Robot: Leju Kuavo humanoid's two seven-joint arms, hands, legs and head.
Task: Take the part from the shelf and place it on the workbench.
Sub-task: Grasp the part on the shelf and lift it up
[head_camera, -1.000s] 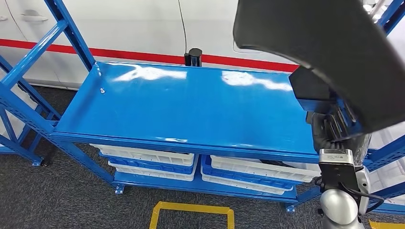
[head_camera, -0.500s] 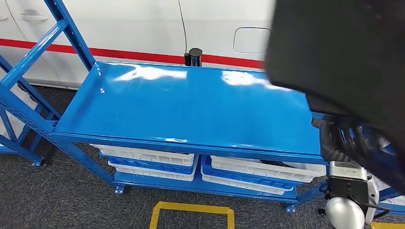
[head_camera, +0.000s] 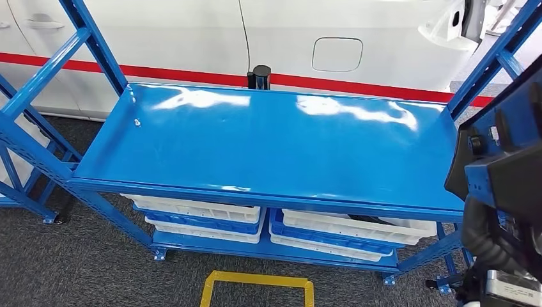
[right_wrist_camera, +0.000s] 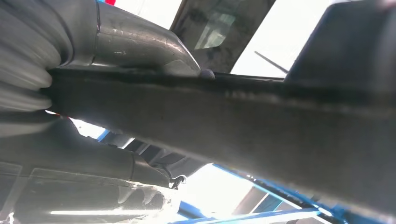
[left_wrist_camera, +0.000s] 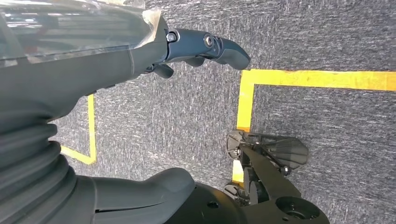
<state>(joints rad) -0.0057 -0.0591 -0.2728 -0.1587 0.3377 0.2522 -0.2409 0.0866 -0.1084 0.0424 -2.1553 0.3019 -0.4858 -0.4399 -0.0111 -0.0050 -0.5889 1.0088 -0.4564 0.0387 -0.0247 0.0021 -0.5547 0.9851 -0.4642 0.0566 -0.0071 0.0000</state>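
The part [right_wrist_camera: 280, 135] is a large flat black panel, seen edge-on in the right wrist view. My right hand [right_wrist_camera: 130, 46] grips it, with the thick grey thumb lying over one face and the fingers [right_wrist_camera: 116, 168] under the other. In the head view my right arm [head_camera: 498, 185] stands at the right edge, just past the end of the blue shelf [head_camera: 255, 147], whose top surface is bare. My left hand [left_wrist_camera: 140, 60] hangs over the grey carpet with its fingers [left_wrist_camera: 210, 46] stretched out and nothing in them.
White trays [head_camera: 204, 211] in blue bins sit on the lower shelf level. Blue uprights [head_camera: 96, 51] frame the rack on both sides. A white car body [head_camera: 192, 32] with a red stripe stands behind it. Yellow floor tape [head_camera: 255, 281] marks the carpet in front.
My right arm has carried the black panel to the right, away from the head camera. The shelf's right end and the car's fuel flap now show.
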